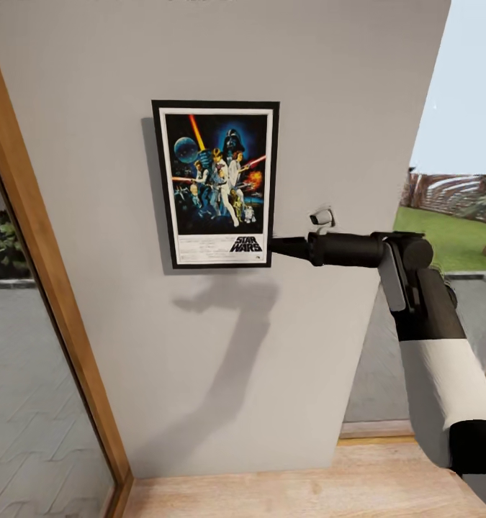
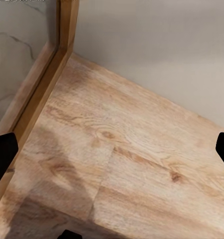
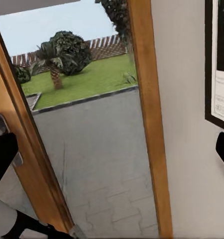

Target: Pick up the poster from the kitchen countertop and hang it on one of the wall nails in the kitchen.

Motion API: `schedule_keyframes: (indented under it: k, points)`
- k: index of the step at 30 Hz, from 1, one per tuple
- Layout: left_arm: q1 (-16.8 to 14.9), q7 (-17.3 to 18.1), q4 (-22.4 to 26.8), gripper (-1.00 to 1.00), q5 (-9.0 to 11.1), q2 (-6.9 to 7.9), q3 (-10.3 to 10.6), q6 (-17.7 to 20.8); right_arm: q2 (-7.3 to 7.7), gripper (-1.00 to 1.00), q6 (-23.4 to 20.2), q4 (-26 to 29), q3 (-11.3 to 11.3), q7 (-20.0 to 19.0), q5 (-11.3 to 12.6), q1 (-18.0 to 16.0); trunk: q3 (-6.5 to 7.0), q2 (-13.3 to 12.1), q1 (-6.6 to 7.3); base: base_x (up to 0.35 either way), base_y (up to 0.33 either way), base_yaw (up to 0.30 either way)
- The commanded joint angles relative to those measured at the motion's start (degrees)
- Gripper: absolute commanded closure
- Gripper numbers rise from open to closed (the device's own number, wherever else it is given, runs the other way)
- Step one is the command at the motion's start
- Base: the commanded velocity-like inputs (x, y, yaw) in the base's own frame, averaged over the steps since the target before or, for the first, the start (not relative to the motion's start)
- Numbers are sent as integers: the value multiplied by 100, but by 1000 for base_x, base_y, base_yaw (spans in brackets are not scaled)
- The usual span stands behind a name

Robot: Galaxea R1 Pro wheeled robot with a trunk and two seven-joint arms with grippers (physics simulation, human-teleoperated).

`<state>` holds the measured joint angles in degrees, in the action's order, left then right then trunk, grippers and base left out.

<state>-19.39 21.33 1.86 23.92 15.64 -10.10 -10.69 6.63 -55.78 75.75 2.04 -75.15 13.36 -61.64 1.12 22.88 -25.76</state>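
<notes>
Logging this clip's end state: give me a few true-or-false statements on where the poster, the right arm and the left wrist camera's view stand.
1. The poster is flat against the grey wall. True.
2. The poster lies on the wooden floor. False: it is up on the wall, well above the floor.
3. The right gripper is at the poster's lower right corner. True.
4. The poster's lettering is upside down. False: "STAR WARS" reads upright along the bottom.
5. The left wrist view looks at wooden floor. True.
</notes>
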Motion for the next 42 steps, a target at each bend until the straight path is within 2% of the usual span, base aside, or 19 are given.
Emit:
schedule_keyframes:
  k: [1, 4, 11, 12, 14, 15, 19, 20, 22, 23, 25, 26, 28, 29, 30, 34, 40, 41, 42]
  points:
    - [-3, 29, -10, -100, -19, 1, -45, -12, 5, -100, -27, 57, 7, 1, 20, 180, 7, 4, -2, 0, 0, 0]
    - [-3, 29, -10, -100, -19, 1, -45, -12, 16, -100, 40, 118, 3, 0, 18, 676, 34, 4, -2, 0, 0, 0]
    - [-3, 25, -10, -100, -19, -6, -45, -12, 172, -100, 754, 122, 6, 0, 11, 1963, 100, 4, -2, 0, 0, 0]
    - [-3, 22, -10, -100, -19, -11, -46, -18, 289, -100, 1191, 114, 6, -22, 9, 2831, 109, 4, -2, 0, 0, 0]
    - [-3, 21, -10, -100, -19, -13, -48, -17, 321, -100, 1354, 108, 3, -67, 6, 3106, 128, 4, -2, 0, 0, 0]
    - [-3, 21, -10, -100, -19, -13, -48, -18, 344, -100, 1526, 93, -131, -134, 0, 3492, 138, 4, -2, 0, 0, 0]
    - [-3, 21, -10, -100, -19, -16, -52, -20, 373, -100, 1951, -163, -680, -242, -26, 4497, 176, 4, -2, 0, 0, 0]
    - [-3, 20, -10, -100, -19, -16, -53, -20, 379, -100, 2459, -623, -814, -265, -75, 4880, 186, 4, -2, 0, 0, 0]
    - [-3, 20, -10, -100, -19, -15, -53, -20, 382, -100, 2749, -940, -851, -271, -105, 5015, 205, 4, -2, 0, 0, 0]
    - [-3, 16, -10, -100, -16, -15, -54, -21, 400, -100, 3820, -2302, -911, -277, -385, 5235, 214, 4, -2, 0, 0, 0]
    - [-3, 14, -10, -100, -16, -14, -54, -21, 471, -100, 4336, -2901, -922, -265, -505, 5264, 233, 4, -2, 0, 0, 0]
    - [-3, 7, -10, -100, -17, -10, -54, -21, 567, -100, 5223, -4073, -931, -231, -609, 5288, 243, 4, -2, 0, 0, 0]
    - [-3, 4, -10, -100, -18, -12, -54, -21, 587, -100, 5595, -4530, -933, -219, -629, 5292, 260, 4, -2, 0, 0, 0]
    - [-3, 4, -10, -100, -18, -11, -54, -21, 592, -100, 5669, -4619, -933, -217, -631, 5292, 266, 4, -2, 0, 0, 0]
    - [-3, 3, -10, -100, -18, -11, -54, -21, 716, -100, 5890, -4917, -922, -217, -639, 5294, 268, 4, -2, 0, 0, 0]
    - [-3, -5, -10, -100, -18, -11, -54, -21, 823, -100, 6000, -5028, -910, -217, -642, 5294, 271, 4, -2, 0, 0, 0]
    - [-3, -6, -10, -100, -18, -13, -52, -21, 836, -100, 6090, -5047, -908, -173, -642, 5294, 271, 4, -2, 0, 0, 0]
    - [-3, -6, -10, -100, -18, -12, -51, -21, 839, -100, 6108, -5051, -907, 188, -642, 5294, 271, 4, -2, 0, 0, 0]
    - [-3, -6, -10, -100, -18, -13, -52, -21, 839, -100, 6109, -5051, -906, 257, -642, 5294, 271, 4, -2, 0, 0, 0]
